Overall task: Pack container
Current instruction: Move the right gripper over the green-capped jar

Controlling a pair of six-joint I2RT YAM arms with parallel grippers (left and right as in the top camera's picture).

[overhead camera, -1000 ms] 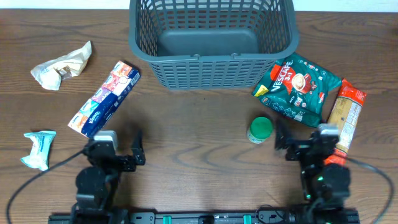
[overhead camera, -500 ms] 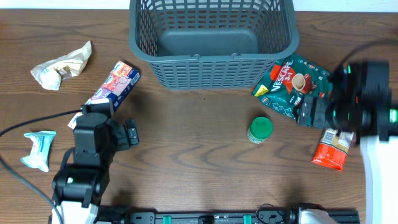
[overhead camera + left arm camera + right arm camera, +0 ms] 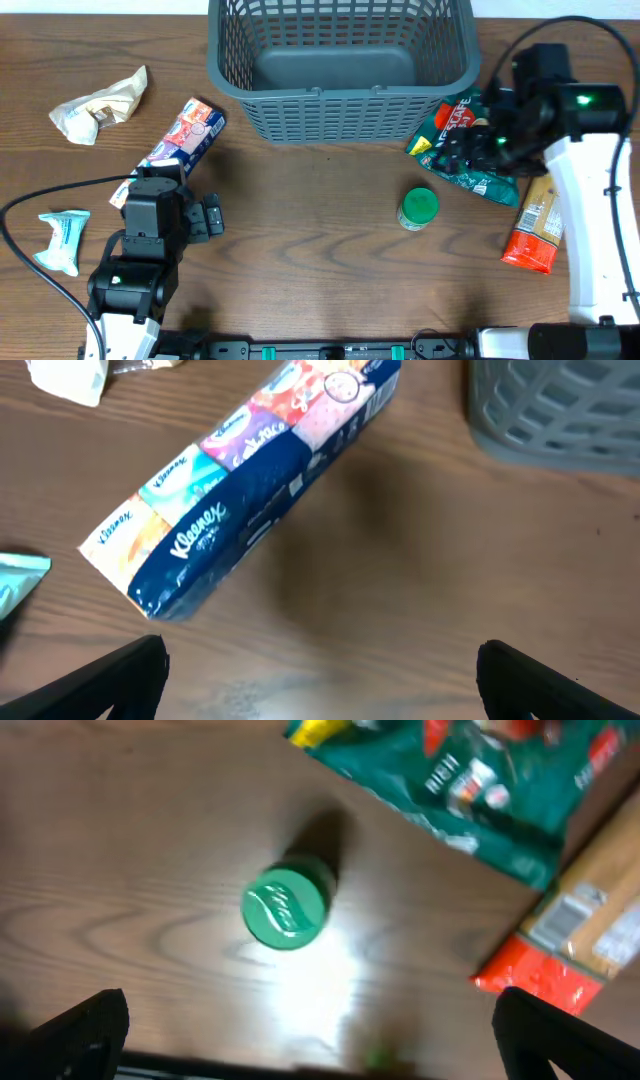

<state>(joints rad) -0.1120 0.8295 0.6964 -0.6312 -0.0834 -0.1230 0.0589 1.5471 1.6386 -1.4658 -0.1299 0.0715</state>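
I see the large dark grey plastic basket with lattice-slotted sides (image 3: pixel 330 118) at the far middle of the table, mouth up; its long axis runs left to right, and one long wall faces me; inside I see only its bare dark floor.

Left of it lies a long blue and multicoloured Kleenex tissue pack (image 3: pixel 168 158), slanted, its far end pointing at the basket's near left corner but apart from it; further left sit a crumpled beige wrapper (image 3: pixel 100 105) and a small teal packet (image 3: pixel 62 240).

Off the basket's near right corner lies a green Nescafe pouch (image 3: pixel 455 118), just beside the wall; a small jar with a green lid (image 3: pixel 418 208) stands on open wood nearer me; an orange and red pasta packet (image 3: pixel 535 225) lies to the right of both.

My left gripper (image 3: pixel 320 670) hangs over bare wood just short of the tissue pack, fingers spread wide and holding nothing; my right gripper (image 3: pixel 320 1040) hovers over the pouch's near edge, likewise spread wide, the jar well below and clear of its fingers.
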